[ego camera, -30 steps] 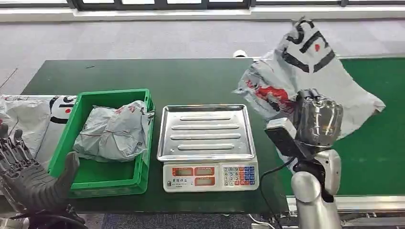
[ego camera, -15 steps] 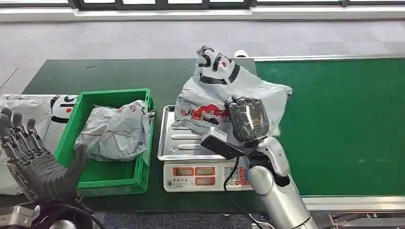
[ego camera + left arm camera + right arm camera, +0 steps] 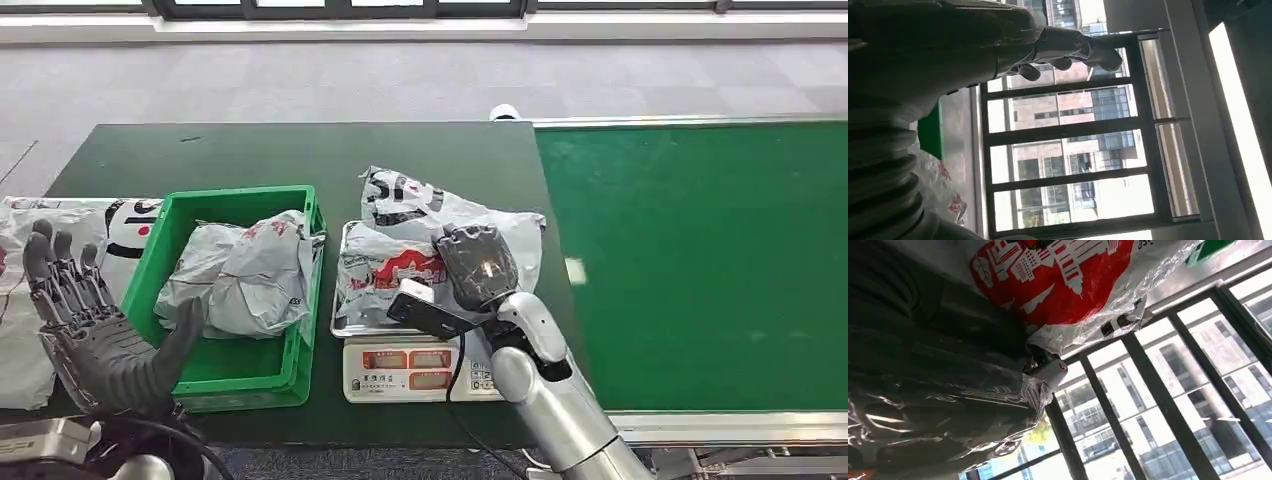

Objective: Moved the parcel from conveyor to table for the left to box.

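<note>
While its dark fingers curl over the crumpled plastic, the right robot hand (image 3: 478, 265) grips the parcel (image 3: 420, 240), a grey mailing bag with red and black print. The parcel lies on the steel tray of the weighing scale (image 3: 420, 352), draping over the tray's far edge and its right side onto the dark green surface (image 3: 300, 155). In the right wrist view the bag's red print (image 3: 1058, 275) presses close against the right robot hand (image 3: 948, 390), which is wrapped in clear film. The scale's display and keypad face the robot, partly hidden by the silver right arm.

Just left of the scale stands a green crate (image 3: 225, 368) holding another grey bag (image 3: 245, 275), crumpled and filling most of the far half of the crate. The left robot hand (image 3: 95, 335) is raised at the near left corner, palm up, fingers spread apart and holding nothing; its thumb stands near the crate's front left wall. Beyond that hand, more grey bags (image 3: 105, 235) lie at the left end of the surface. To the right of the scale runs the brighter green conveyor (image 3: 700, 260).
</note>
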